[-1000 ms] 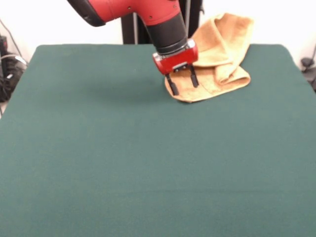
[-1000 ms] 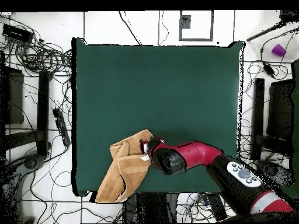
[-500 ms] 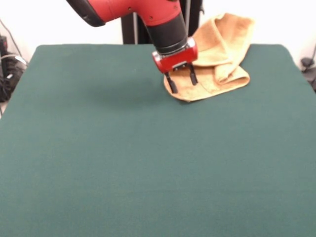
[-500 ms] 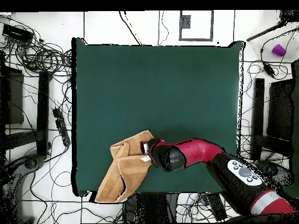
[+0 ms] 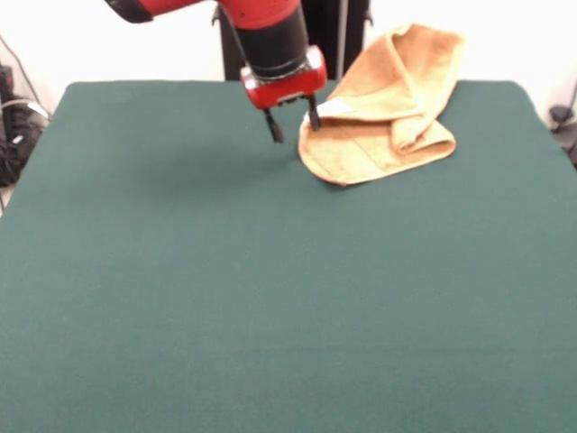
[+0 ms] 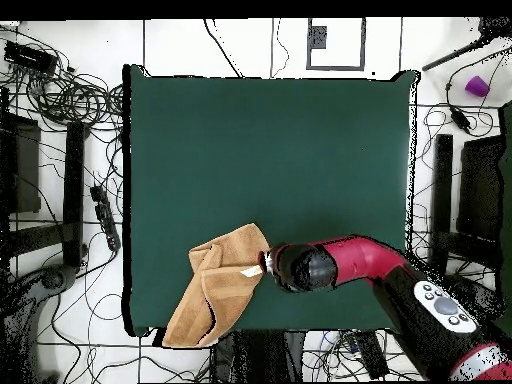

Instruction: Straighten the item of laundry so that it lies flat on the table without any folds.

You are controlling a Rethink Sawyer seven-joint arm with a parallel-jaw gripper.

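Observation:
The orange-yellow towel point(image 5: 388, 117) lies bunched and folded at the table's far right corner, with part of it hanging over the far edge. Its small white label point(image 5: 334, 108) shows at its left side. In the overhead view the towel point(image 6: 215, 285) sits at the bottom left of the dark green table point(image 6: 280, 150). My gripper point(image 5: 293, 124) is open and empty. It hangs just left of the towel's left edge, one finger close beside the label. In the overhead view the gripper shows at the tip of the red arm point(image 6: 330, 265).
The green table point(image 5: 270, 289) stretches wide to the left and front of the towel. Cables, stands and black equipment point(image 6: 70, 200) lie on the floor around the table. A black pedestal post point(image 5: 338, 36) stands behind the far edge.
My gripper has moved left in the front view, from over the towel's near-left part to just off its left edge. The towel's white label now shows.

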